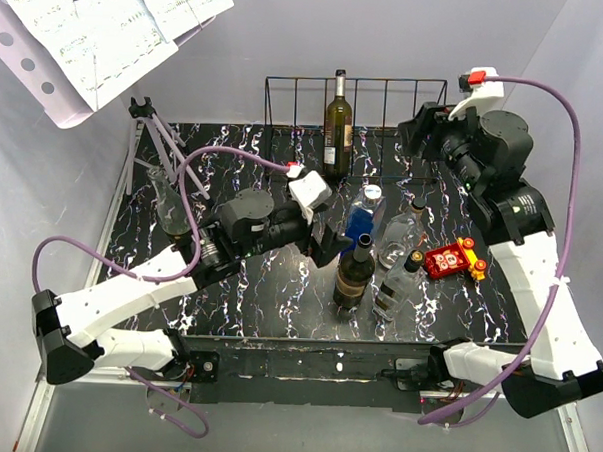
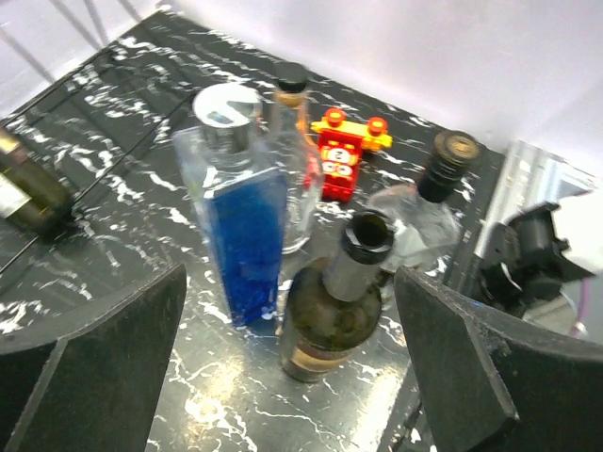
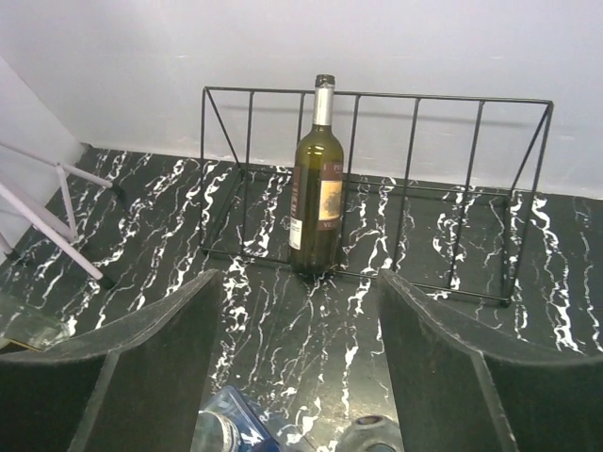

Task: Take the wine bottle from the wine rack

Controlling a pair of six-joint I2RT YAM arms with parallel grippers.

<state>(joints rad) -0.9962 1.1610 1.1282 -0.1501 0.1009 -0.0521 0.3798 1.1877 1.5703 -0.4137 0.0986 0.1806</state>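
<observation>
aiming released right gripper [image 3: 300, 315] at wine bottle [image 3: 317, 188] standing upright in wine rack [image 3: 443, 98], straight ahead; with released left gripper [image 2: 290, 301] farther off

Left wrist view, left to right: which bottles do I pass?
Dark green wine bottle at the left edge → square clear bottle of blue liquid, silver cap → dark open-necked bottle → clear bottle with a dark ribbed cap. Black-capped clear bottle and red toy overlap these; omitted.

Wine bottle [image 1: 337, 127] [image 3: 317, 188]: dark green glass, tan label, upright in the rack, left of its middle.
Wine rack [image 1: 398, 81] [image 3: 443, 98]: thin black wire, low, far centre.
</observation>
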